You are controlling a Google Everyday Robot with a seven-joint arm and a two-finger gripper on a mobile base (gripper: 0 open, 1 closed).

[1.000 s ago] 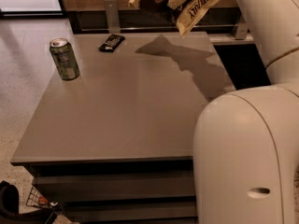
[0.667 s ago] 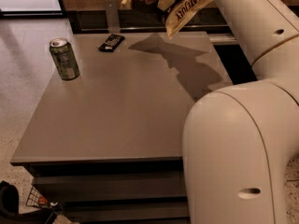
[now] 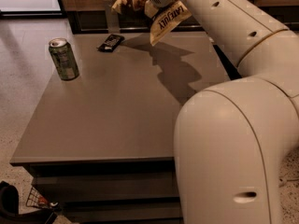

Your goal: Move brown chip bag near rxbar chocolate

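Clearly the gripper (image 3: 150, 2) is clenched on the brown chip bag (image 3: 166, 19), because the bag hangs in the air at the end of the white arm (image 3: 233, 27), above the far edge of the table (image 3: 117, 120). The bag is up and to the right of the rxbar chocolate (image 3: 111, 42), not touching it. The bar lies flat on the table near the far edge.

What could go wrong, in my judgement: the bag is large and crinkly and it seems held only by one part, so it may slip or swing when the arm goes down. If it comes down too close, it could land on the rxbar chocolate or push the bar off the back edge. If it is let go from too high, it may slide away from the bar. The green soda can (image 3: 64, 59), to the left and in front of the bar and well apart from it, seems in little danger.

On the cream part of the bag I read "LATE JULY". The print on the bar and on the can is not readable.
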